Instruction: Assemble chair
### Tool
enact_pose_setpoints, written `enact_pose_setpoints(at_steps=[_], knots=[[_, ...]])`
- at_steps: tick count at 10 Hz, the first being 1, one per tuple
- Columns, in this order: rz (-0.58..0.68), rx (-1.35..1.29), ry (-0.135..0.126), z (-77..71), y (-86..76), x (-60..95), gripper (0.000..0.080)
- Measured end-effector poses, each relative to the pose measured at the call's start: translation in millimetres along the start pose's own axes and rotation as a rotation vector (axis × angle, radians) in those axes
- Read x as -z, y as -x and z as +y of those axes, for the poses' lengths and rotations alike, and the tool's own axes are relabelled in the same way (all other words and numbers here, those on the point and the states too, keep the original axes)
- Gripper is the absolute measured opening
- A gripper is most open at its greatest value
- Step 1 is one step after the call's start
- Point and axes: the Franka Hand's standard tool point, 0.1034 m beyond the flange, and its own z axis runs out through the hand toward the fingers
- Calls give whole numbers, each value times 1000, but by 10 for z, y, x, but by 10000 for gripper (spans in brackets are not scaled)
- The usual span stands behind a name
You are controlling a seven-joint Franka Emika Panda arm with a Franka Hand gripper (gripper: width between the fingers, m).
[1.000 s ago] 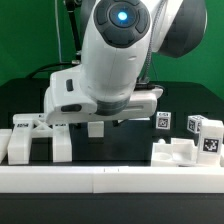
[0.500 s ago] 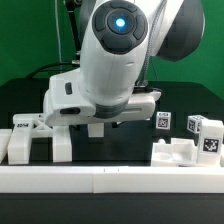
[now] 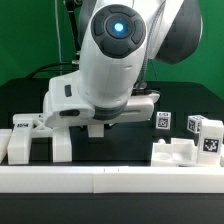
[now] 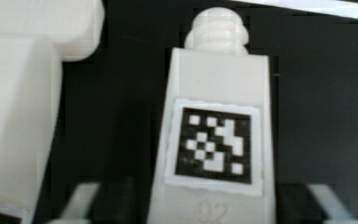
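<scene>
– Chair leg [image 4: 217,110], long and white with a knobbed tip and a square tag [image 4: 217,143], fills the wrist view. It lies on the black table [image 4: 131,60] just beside a chunkier white block [image 4: 25,100].
– And the gripper [image 4: 202,205]?
– Its fingers [image 4: 91,200] flank the leg's end, too blurred to tell whether they pinch it. More tagged parts [image 3: 190,140] sit low at the exterior view's right, beside the arm [image 3: 115,60].

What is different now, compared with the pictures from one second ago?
The arm leaned slightly lower and toward the exterior view's left. It cannot be seen whether the end effector closed on the tagged white part. The other chair parts stayed in place.
</scene>
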Motion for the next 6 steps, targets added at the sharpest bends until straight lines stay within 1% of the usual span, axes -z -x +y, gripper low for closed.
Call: enact_pose_setpoints(at_steps=[3,6], knots=[[4,-1,-1,12,-7,21,291],[12,-15,1,6,-34,136,292]])
